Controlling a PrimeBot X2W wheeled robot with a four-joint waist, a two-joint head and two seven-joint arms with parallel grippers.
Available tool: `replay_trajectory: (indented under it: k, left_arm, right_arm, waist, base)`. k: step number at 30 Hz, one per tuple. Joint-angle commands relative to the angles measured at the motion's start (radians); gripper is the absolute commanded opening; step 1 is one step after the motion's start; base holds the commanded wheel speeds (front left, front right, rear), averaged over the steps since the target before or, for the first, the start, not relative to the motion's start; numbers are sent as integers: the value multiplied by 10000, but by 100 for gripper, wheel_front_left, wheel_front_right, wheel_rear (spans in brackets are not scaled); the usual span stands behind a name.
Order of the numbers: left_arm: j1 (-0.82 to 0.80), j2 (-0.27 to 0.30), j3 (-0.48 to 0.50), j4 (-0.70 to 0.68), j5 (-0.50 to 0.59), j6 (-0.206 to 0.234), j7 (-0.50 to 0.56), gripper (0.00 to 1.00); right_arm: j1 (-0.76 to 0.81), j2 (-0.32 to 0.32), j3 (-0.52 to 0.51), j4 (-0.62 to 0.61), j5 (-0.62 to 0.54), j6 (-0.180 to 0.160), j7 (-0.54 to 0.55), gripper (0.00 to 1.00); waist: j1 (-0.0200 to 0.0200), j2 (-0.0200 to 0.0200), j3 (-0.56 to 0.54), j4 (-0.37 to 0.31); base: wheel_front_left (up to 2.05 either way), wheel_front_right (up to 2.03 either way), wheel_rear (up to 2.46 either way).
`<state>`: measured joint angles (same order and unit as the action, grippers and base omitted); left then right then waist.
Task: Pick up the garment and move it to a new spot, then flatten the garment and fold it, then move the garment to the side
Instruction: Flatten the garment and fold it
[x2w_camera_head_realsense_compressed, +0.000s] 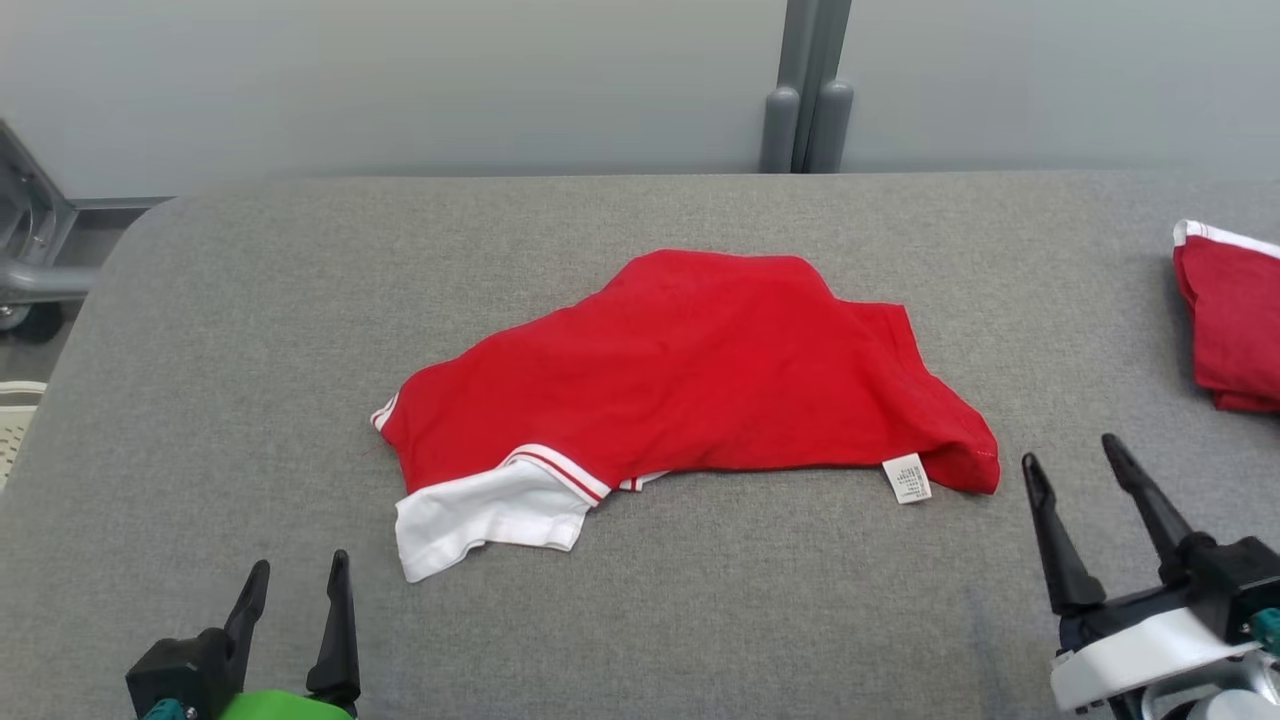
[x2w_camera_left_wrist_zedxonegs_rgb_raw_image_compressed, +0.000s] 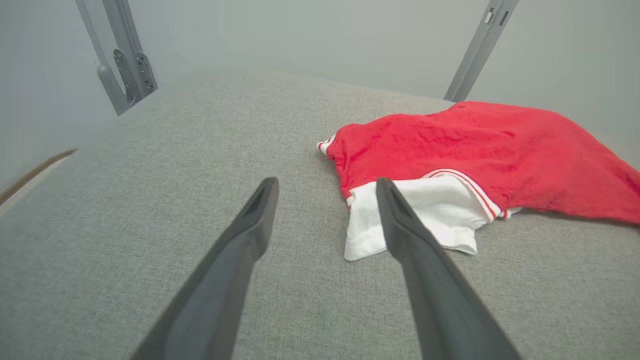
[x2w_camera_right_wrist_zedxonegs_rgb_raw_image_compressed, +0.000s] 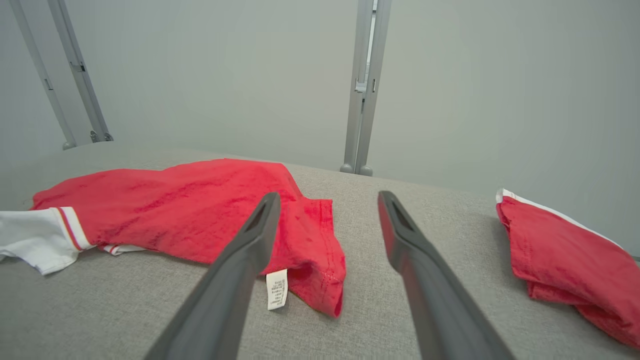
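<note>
Lying crosswise ahead of my spread, empty jaws on the grey fabric table (x2w_camera_head_realsense_compressed: 250, 330), the crumpled red cotton shirt (x2w_camera_head_realsense_compressed: 690, 370) offers its white sleeve (x2w_camera_head_realsense_compressed: 480, 515) to my left jaws, tagged hem (x2w_camera_head_realsense_compressed: 908, 478) to my right jaws.

The garment (x2w_camera_head_realsense_compressed: 690, 370) is red cloth, matt, finely textured and lightly creased, with a smoother white cloth sleeve (x2w_camera_head_realsense_compressed: 480, 515) at 7 o'clock and a white printed label (x2w_camera_head_realsense_compressed: 907, 477) at 4 o'clock. The surface (x2w_camera_head_realsense_compressed: 250, 350) is covered in coarse grey woven fabric. The left gripper (x2w_camera_head_realsense_compressed: 300, 562) and right gripper (x2w_camera_head_realsense_compressed: 1070, 450) have matt dark plastic fingers.
</note>
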<state>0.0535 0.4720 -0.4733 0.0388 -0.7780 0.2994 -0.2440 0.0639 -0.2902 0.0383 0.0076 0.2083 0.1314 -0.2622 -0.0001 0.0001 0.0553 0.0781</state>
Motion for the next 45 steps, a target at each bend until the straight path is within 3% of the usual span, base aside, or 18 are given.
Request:
replay_trajectory:
  k: [1, 4, 11, 16, 17, 26, 35, 45]
  left_arm:
    - [27, 73, 73, 95, 593, -41, -156, 100]
    - [0, -145, 459, 20, 1357, -130, -211, 100]
    - [314, -1178, 1674, 49, 2693, -853, -203, 100]
    - [657, -2012, 2646, 285, 3691, -1577, -205, 100]
    - [721, -2274, 2982, 409, 3989, -1910, -206, 100]
    - [1015, -3170, 3985, 1077, 5014, -3308, -205, 100]
    - [1031, -3651, 4633, 1292, 5588, -3879, -206, 100]
    - [945, -3892, 4585, 1581, 5955, -4206, -208, 100]
  right_arm:
    - [191, 238, 64, 125, -177, -14, -9, 100]
    - [243, 605, 135, 347, -382, -14, -34, 100]
    - [357, 1297, -138, 845, -860, -14, -46, 100]
    - [533, 1761, -520, 1049, -1123, -14, -49, 100]
    - [630, 1907, -687, 1075, -1182, -14, -50, 100]
    - [500, 2099, -739, 1449, -1373, -14, -51, 100]
    - [361, 2012, -717, 1610, -1428, -14, -52, 100]
    - [316, 1933, -647, 1791, -1316, -14, -52, 100]
  waist:
    - [1, -1, -231, 148]
    - [1, -1, -163, 89]
    - [1, -1, -155, -50]
    - [1, -1, -316, -232]
    - [1, -1, -379, -237]
    - [1, -1, -641, -557]
    - [1, -1, -799, -653]
    - [1, -1, -890, -589]
  base:
    - [0, 0, 0]
    - [0, 0, 0]
    - [0, 0, 0]
    - [0, 0, 0]
    - [0, 0, 0]
    - [0, 0, 0]
    - [0, 0, 0]
    - [0, 0, 0]
